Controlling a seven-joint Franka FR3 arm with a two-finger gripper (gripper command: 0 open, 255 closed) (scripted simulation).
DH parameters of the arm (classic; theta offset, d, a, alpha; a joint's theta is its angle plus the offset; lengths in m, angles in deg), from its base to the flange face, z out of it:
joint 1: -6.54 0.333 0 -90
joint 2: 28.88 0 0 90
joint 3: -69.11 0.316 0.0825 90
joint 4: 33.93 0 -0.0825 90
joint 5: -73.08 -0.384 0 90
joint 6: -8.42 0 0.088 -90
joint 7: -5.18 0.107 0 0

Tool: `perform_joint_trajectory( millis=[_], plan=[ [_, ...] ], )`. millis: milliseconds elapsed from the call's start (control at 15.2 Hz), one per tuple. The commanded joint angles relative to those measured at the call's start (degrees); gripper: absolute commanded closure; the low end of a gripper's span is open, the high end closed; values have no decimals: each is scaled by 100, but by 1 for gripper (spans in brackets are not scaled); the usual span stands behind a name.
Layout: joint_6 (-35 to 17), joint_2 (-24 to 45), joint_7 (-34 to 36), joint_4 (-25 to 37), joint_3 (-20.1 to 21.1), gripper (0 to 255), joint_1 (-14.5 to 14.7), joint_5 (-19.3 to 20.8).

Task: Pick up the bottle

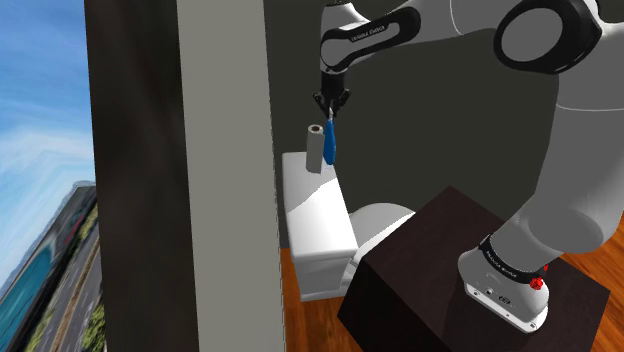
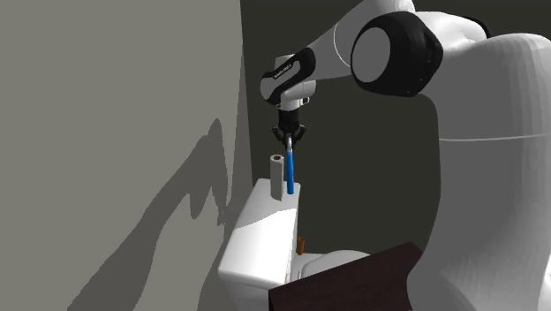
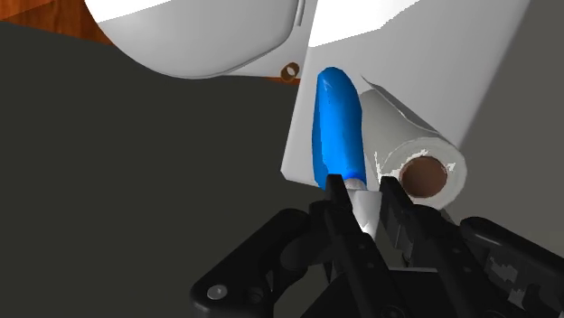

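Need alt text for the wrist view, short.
The gripper is shut on the pale neck of a blue bottle, seen from above over the white toilet tank. A white paper roll with a brown core stands beside the bottle on the tank; the toilet bowl and wood floor lie beyond.

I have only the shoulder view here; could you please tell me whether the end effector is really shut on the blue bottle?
Observer: Yes. In the wrist view the fingers of the end effector clasp the pale neck of the bottle between them.
Operator: Thank you. Is anything near the toilet that my view misses?
Observer: In the second exterior view a small brown stub stands beside the tank, lower than the bottle.
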Motion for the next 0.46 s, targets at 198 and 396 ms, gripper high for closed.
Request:
perform_joint_trajectory(
  millis=[198, 396],
  plan=[
    [308, -145, -35, 163, 5, 255, -9, -20],
    [384, -174, -41, 211, 6, 255, -9, -24]
  ],
)
